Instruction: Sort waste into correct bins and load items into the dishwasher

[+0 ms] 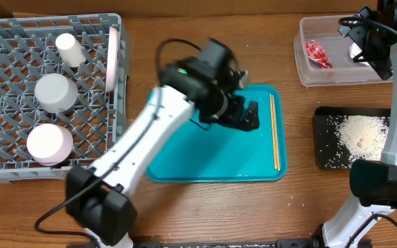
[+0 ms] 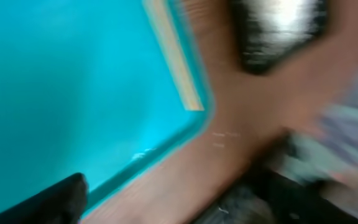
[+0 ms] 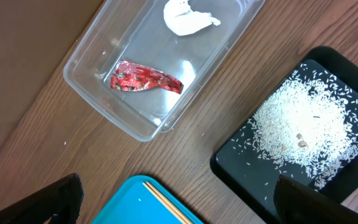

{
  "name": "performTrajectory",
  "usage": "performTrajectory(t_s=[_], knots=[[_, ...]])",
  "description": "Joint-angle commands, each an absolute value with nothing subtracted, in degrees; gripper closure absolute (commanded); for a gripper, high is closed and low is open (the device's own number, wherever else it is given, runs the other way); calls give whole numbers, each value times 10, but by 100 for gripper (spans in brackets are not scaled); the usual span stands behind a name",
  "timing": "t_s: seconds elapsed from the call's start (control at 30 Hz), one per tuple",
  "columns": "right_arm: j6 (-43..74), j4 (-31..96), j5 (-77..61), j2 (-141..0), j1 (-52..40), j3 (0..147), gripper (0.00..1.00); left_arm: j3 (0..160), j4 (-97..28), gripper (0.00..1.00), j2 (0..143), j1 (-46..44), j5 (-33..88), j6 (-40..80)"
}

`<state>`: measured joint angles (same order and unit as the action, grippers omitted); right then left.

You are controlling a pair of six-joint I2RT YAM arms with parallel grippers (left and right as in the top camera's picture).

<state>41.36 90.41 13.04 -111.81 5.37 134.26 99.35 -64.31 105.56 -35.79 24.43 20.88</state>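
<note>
Chopsticks point(image 1: 275, 131) lie along the right edge of a teal tray point(image 1: 205, 158) on the bench point(image 1: 212, 207). The left pincer point(image 1: 248, 116) hangs over that tray, nearly wide open. The right pincer point(image 3: 178, 198) gapes wide and empty near the tub point(image 3: 98, 46), which holds the wrapper point(image 3: 145, 79) and tissue point(image 3: 188, 15). Rice point(image 3: 300, 127) covers the black tray point(image 3: 229, 155). The cup point(image 1: 68, 49), grey bowl point(image 1: 54, 92), pink bowl point(image 1: 49, 143) and plate point(image 1: 113, 58) sit in the rack point(image 1: 5, 41).

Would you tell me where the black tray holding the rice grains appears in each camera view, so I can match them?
Overhead: the black tray sits near the right edge, right of the teal tray.
Left wrist: a blurred dark shape at the top, past the teal tray's corner.
Right wrist: on the right side, with rice heaped in it.
Shared landmark: the teal tray, next to it in every view.
</note>
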Motion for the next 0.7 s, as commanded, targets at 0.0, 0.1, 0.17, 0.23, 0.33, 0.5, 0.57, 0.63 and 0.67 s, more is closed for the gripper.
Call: performTrajectory(t_s=[0.0, 0.1, 0.17, 0.23, 0.33, 0.5, 0.57, 0.63, 0.67], knots=[[414, 901, 137, -1113, 52, 1351, 0, 991, -667, 13, 1068, -396, -20, 349], [414, 901, 137, -1113, 52, 1351, 0, 1030, -730, 21, 1067, -387, -72, 378], [414, 901, 137, -1113, 52, 1351, 0, 1060, -778, 23, 1067, -363, -95, 392], [414, 901, 136, -1113, 52, 1351, 0, 1088, -823, 23, 1067, -331, -102, 394], [417, 901, 136, -1113, 52, 1351, 0, 1115, -870, 21, 1067, -273, -107, 392], [435, 863, 115, -1113, 52, 1351, 0, 1117, -899, 15, 1067, -178, -105, 357], [435, 867, 98, -1113, 52, 1351, 0, 1117, -914, 16, 1067, -144, -100, 357], [432, 867, 34, -1113, 52, 1351, 0, 1117, -919, 19, 1067, -116, -76, 348], [416, 872, -6, -1114, 51, 1348, 0, 1117, -919, 20, 1067, -102, -55, 335]])
